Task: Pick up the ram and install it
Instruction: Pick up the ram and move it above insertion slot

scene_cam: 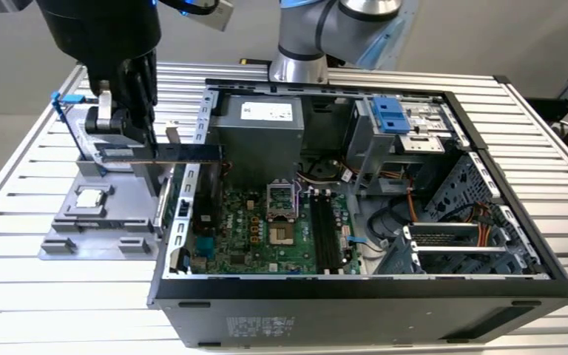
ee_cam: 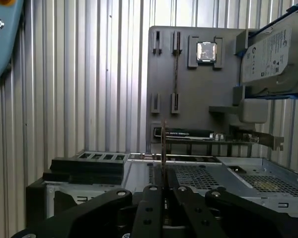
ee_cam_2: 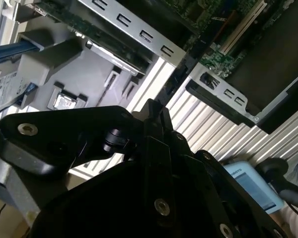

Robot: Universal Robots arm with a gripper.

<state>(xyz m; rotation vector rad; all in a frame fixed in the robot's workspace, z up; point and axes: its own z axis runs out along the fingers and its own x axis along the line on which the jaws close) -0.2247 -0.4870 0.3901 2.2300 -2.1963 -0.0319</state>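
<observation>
claw [ee_cam: 163, 192] | clamped on ram [ee_cam: 163, 148] | over computer case [scene_cam: 363, 310] wall, near fixture [ee_cam: 198, 89]

Gripper clamped on ram, pointing down at the exterior view's left.

Exterior view: arm [scene_cam: 309, 37] rises on a grey column at top centre, with a bulky joint above it. The black wrist [scene_cam: 101, 29] enters from the top at the view's left and points straight down. The gripper [scene_cam: 138, 134] hangs under it, tips downward. First wrist view: the two black fingers [ee_cam: 150, 198] sit close together, with the ram [ee_cam: 164, 148] pinched edge-on between them and projecting past the tips.
</observation>
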